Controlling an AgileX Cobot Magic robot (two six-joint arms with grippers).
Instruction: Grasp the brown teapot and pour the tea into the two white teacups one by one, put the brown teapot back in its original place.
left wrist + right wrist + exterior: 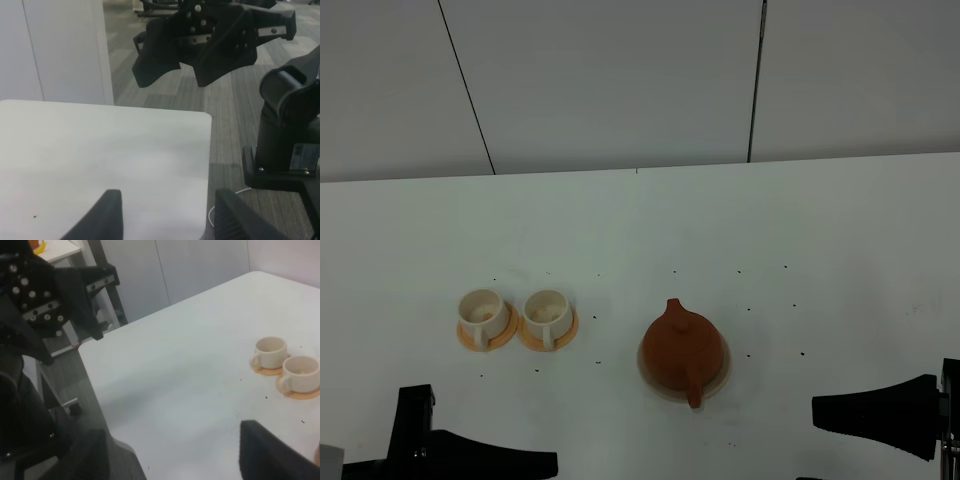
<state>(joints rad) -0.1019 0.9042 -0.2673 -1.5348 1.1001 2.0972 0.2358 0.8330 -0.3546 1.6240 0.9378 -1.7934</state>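
Near the front edge of the bench, toward its left corner, the left hand (167,202) hung with its two black fingers spread apart and nothing between them, only bare white bench (640,230) beneath. By the right edge, also close to the front, the right hand (170,440) was equally wide apart and empty. Both hands hung well above the bench and roughly level, each pointing inward along the front edge toward the middle, facing one another.

Between them, a little right of the middle and well back from the front edge, the brown teapot (683,345) sat upright, lid on, on its tan coaster (658,392). One stub of the pot pointed at the front edge and another at the far edge; which was the handle could not be told. Left of the pot, well apart from it, the two white teacups (547,310) stood side by side on orange saucers (466,338).

Nothing had been grasped, so the step in hand appeared to be the reach for the teapot. The right hand was nearer and looked the likelier choice. Done well, it would come in with fingers wide, close squarely on the handle, and lift the pot level so the lid stayed seated.
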